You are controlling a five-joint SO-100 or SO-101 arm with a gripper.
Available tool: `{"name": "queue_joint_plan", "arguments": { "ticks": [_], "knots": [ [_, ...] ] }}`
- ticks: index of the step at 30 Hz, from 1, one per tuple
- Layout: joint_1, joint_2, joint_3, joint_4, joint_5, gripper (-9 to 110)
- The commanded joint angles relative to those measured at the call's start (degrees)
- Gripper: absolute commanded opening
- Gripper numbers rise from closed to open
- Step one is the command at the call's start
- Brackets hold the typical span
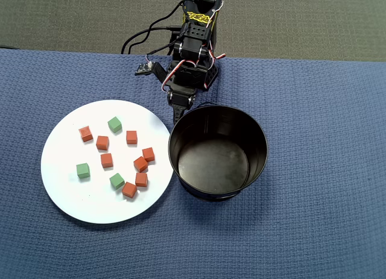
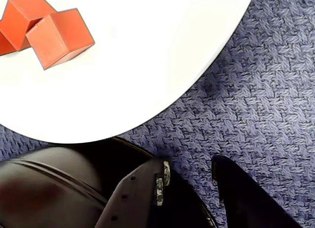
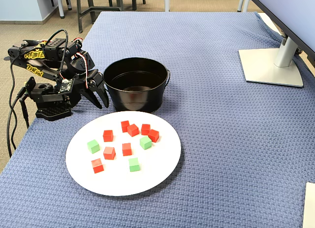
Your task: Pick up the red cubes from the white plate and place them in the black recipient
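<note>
Orange-red cubes (image 1: 131, 137), eight of them, sit scattered on the white plate (image 1: 66, 194) at the left-centre of the overhead view, mixed in with three green cubes (image 1: 114, 124); the black pot (image 1: 218, 152) sits right beside the plate's right edge, nothing inside it; the gripper (image 3: 99, 96) hangs low at the left of the fixed view, just next to the pot, jaws spread apart and holding nothing; blue woven cloth (image 1: 325, 170) covers the whole table; a monitor stand (image 3: 272, 65) sits upper right in the fixed view.
</note>
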Motion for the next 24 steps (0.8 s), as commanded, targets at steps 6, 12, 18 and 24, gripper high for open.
{"name": "queue_joint_plan", "arguments": {
  "ticks": [6, 12, 18, 24],
  "knots": [
    [5.6, 0.3, -6.7, 2.5, -9.2, 1],
    [5.6, 0.4, -6.5, 2.4, -9.3, 1],
    [8.1, -0.7, -8.3, 1.3, -10.2, 2],
    [12.3, -2.6, -11.9, 0.4, -22.1, 9]
  ]
}}
